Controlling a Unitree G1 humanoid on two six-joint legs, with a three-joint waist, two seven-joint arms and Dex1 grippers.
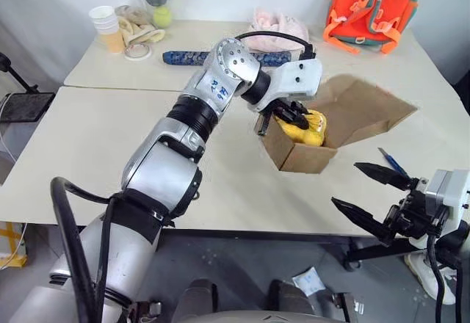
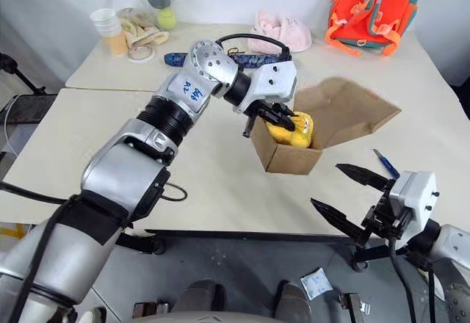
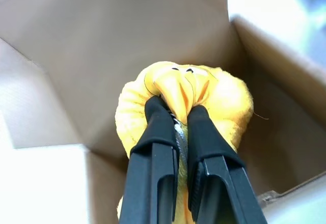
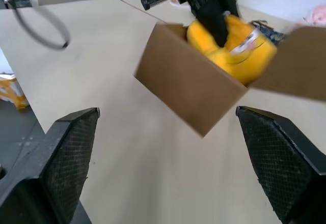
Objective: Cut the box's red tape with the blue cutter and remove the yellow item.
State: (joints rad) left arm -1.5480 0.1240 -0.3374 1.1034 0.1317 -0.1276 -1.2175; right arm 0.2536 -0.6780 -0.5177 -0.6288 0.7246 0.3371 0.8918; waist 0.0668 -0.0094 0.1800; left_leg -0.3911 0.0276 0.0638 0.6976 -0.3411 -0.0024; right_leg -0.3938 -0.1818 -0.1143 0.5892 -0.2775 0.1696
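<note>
Now the left gripper (image 1: 292, 115) is down in the open box (image 1: 305, 154), its 2 black fingers (image 3: 162, 127) pinched almost together on a fold of the yellow item (image 3: 224, 94). Up close in the left wrist view you get that fold of soft yellow fabric squeezed between the tips, with bare cardboard walls all round. From the head views the item sits half out of the carton's top, bulging above the rim, and 1 big flap (image 1: 371, 110) lies folded back across the table (image 1: 88, 139). Over at the near edge, the right gripper (image 1: 361, 188) hangs off the table, its 2 fingers spread wide with nothing between them. Its wrist view looks straight at the box's corner, the yellow lump and the left gripper's dark fingers on top. The blue cutter (image 1: 393, 161) lies on the table just beyond the right gripper, seen from the head. Count so far: 1 box, 1 yellow item, 1 cutter, 2 grippers.
</note>
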